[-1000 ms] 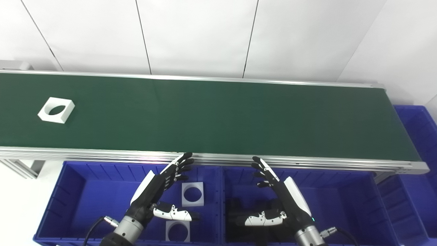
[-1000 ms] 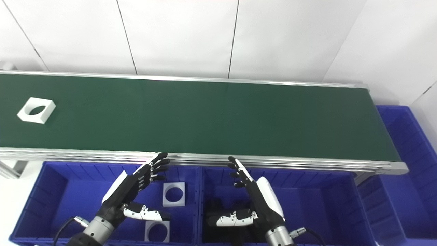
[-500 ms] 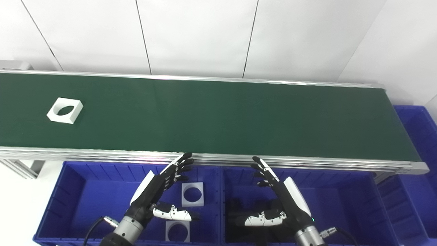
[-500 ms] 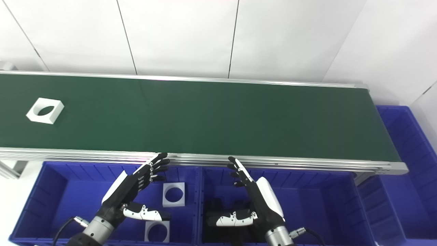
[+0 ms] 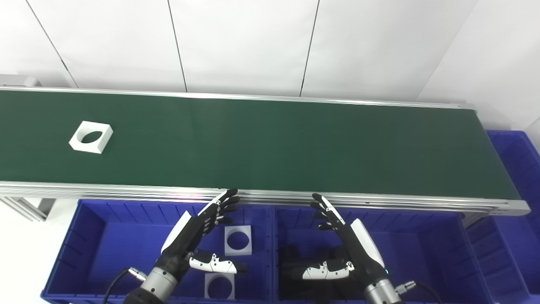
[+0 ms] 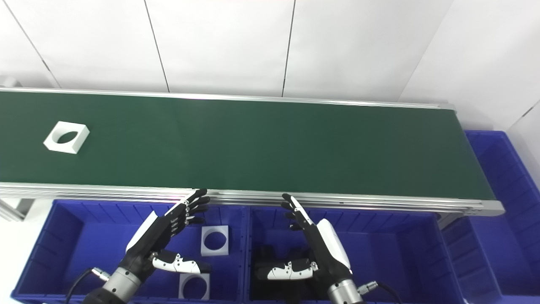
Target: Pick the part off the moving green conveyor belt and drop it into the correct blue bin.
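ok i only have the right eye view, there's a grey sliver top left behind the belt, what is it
Observer: The left eye view shows more of it. It is a grey box with a rounded corner, sitting behind the far rail of the conveyor belt. It runs off the picture's left edge.
Operator: and anything else further left on the belt
Observer: The left eye view shows a longer stretch of belt to the left of the white part. Only green belt shows there, no second part.
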Motion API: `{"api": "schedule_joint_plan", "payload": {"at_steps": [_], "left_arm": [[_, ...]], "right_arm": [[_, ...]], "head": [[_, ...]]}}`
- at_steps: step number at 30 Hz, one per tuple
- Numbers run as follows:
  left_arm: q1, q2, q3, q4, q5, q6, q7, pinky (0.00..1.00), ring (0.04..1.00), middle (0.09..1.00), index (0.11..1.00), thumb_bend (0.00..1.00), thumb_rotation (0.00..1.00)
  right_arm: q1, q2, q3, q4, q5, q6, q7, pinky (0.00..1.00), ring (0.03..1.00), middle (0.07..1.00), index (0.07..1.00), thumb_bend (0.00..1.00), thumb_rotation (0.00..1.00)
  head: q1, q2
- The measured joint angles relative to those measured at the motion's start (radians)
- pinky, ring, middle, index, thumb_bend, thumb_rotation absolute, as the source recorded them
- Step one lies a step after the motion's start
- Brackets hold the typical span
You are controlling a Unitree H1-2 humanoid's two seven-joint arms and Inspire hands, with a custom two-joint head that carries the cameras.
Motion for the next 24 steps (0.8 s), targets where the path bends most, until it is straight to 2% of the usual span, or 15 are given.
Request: {"api": "schedule_joint_plan", "payload": {"at_steps": [2, 3, 4, 5, 6, 8, 9, 11, 16, 24], "left_arm": [[0.000, -0.004, -0.002, 0.006, 0.000, 0.000, 0.001, 0.81, 0.870, 0.908, 0.930, 0.81, 0.08], [0.000, -0.008, -0.004, 0.013, 0.000, 0.000, 0.001, 0.81, 0.870, 0.908, 0.930, 0.81, 0.08], [0.000, -0.013, -0.007, 0.020, 0.001, 0.000, 0.002, 0.81, 0.869, 0.909, 0.931, 0.81, 0.07], [-0.001, -0.020, -0.010, 0.030, 0.003, 0.000, 0.002, 0.80, 0.868, 0.908, 0.932, 0.81, 0.07], [-0.002, -0.026, -0.012, 0.038, 0.006, -0.001, 0.003, 0.80, 0.864, 0.906, 0.931, 0.81, 0.07], [-0.002, -0.035, -0.020, 0.048, 0.027, -0.003, 0.005, 0.78, 0.855, 0.898, 0.909, 0.83, 0.07], [-0.002, -0.038, -0.023, 0.050, 0.035, -0.008, 0.007, 0.78, 0.854, 0.898, 0.907, 0.83, 0.07], [-0.008, -0.039, -0.024, 0.069, 0.050, -0.029, 0.013, 0.77, 0.847, 0.895, 0.898, 0.84, 0.06], [-0.019, -0.040, -0.022, 0.099, 0.065, -0.048, 0.028, 0.75, 0.840, 0.890, 0.883, 0.86, 0.05], [-0.027, -0.050, -0.021, 0.117, 0.065, -0.061, 0.037, 0.75, 0.837, 0.883, 0.881, 0.88, 0.04]], "right_arm": [[0.001, -0.005, -0.002, 0.011, 0.010, -0.003, 0.000, 0.77, 0.864, 0.920, 0.980, 0.83, 0.13], [0.003, -0.010, -0.004, 0.014, 0.021, -0.014, 0.000, 0.77, 0.864, 0.920, 0.980, 0.83, 0.13], [0.003, -0.017, -0.007, 0.016, 0.028, -0.029, 0.000, 0.76, 0.863, 0.921, 0.981, 0.83, 0.12], [0.003, -0.023, -0.012, 0.019, 0.036, -0.041, 0.000, 0.76, 0.862, 0.923, 0.983, 0.83, 0.12], [0.002, -0.029, -0.017, 0.029, 0.041, -0.061, -0.002, 0.75, 0.860, 0.925, 0.986, 0.82, 0.11], [0.000, -0.040, -0.025, 0.059, 0.055, -0.089, -0.003, 0.78, 0.882, 0.940, 0.998, 0.82, 0.11], [0.000, -0.043, -0.028, 0.067, 0.060, -0.092, -0.003, 0.79, 0.883, 0.941, 0.998, 0.81, 0.11], [0.000, -0.043, -0.031, 0.077, 0.067, -0.093, -0.002, 0.81, 0.896, 0.945, 1.000, 0.81, 0.10], [-0.003, -0.043, -0.033, 0.085, 0.077, -0.093, -0.002, 0.84, 0.909, 0.950, 1.000, 0.81, 0.04], [-0.015, -0.040, -0.034, 0.116, 0.078, -0.106, -0.002, 0.84, 0.908, 0.950, 1.000, 0.81, 0.02]], "head": [[0.121, -0.044], [0.121, -0.045], [0.176, -0.069], [0.199, -0.081], [0.200, -0.081], [0.245, -0.112], [0.246, -0.112], [0.266, -0.137], [0.264, -0.147], [0.264, -0.170]]}}
